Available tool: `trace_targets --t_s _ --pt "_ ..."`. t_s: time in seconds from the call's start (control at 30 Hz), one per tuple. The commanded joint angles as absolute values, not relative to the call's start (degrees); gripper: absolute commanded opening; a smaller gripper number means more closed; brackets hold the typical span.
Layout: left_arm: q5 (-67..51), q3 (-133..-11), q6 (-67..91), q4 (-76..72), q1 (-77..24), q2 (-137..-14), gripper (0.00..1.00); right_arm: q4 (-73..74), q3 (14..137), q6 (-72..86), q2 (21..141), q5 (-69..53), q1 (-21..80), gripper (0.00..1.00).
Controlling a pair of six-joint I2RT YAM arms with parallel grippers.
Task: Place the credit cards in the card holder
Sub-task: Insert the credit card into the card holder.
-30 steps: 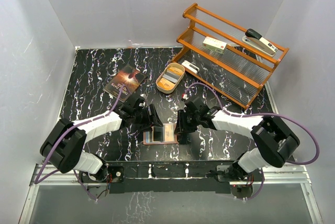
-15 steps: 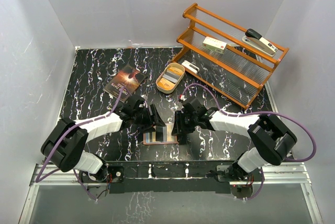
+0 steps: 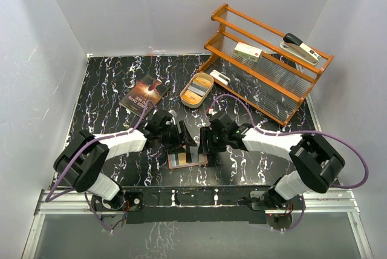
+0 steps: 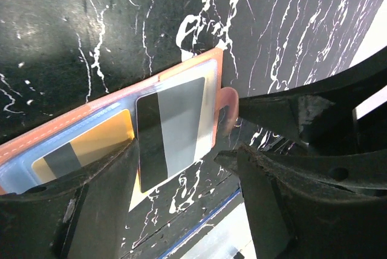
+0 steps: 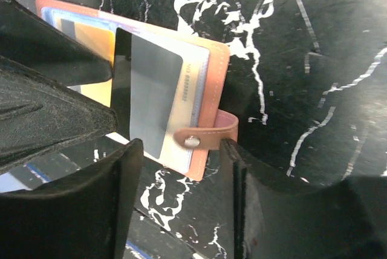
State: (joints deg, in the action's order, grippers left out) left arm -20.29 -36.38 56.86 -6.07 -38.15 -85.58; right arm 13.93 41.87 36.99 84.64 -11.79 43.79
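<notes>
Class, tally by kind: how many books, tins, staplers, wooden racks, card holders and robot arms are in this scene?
Book: 1
Tin: 1
Stapler: 1
Wooden rack: 1
Card holder: 1
Robot arms: 2, left arm, right arm
Total: 7

Reddish-brown card holder (image 5: 215, 82), silvery-grey card (image 5: 155, 98)

The card holder (image 3: 184, 161) lies on the bench (image 3: 109, 83) between my left claw (image 3: 184, 144) and right claw (image 3: 204, 150); tin (image 3: 197, 89) and book (image 3: 144, 94) lie behind.
</notes>
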Motion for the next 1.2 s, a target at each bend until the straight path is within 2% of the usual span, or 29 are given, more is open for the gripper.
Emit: trace_targets --t_s 0.0,0.2,0.3,0.47,0.63,0.77,1.17 --pt "-20.5 -37.6 57.3 -5.6 -39.2 -85.6 0.65 16.8 44.5 33.8 80.9 -3.6 43.9 0.55" --pt "-21.0 -38.5 57.6 -6.0 -39.2 -86.3 0.65 18.2 44.2 31.9 81.0 -2.1 44.1 0.61" --pt "-21.5 -38.5 58.1 -6.7 -39.2 -86.8 0.65 18.2 44.5 31.2 81.7 -1.1 44.2 0.6" --pt "-21.8 -38.3 58.8 -7.6 -39.4 -87.4 0.64 16.0 44.4 31.1 83.5 -2.4 44.2 0.48" --pt "-22.0 -37.9 59.8 -8.2 -40.0 -87.5 0.64 13.3 42.5 33.1 84.1 -4.4 44.3 0.28" --pt "-22.1 -37.7 60.8 -8.9 -40.4 -87.5 0.64 11.6 40.6 35.4 83.7 -5.2 44.9 0.19" --pt "-23.3 -37.9 63.8 -13.3 -42.4 -89.0 0.64 10.6 38.7 39.0 82.1 -3.8 45.8 0.13"
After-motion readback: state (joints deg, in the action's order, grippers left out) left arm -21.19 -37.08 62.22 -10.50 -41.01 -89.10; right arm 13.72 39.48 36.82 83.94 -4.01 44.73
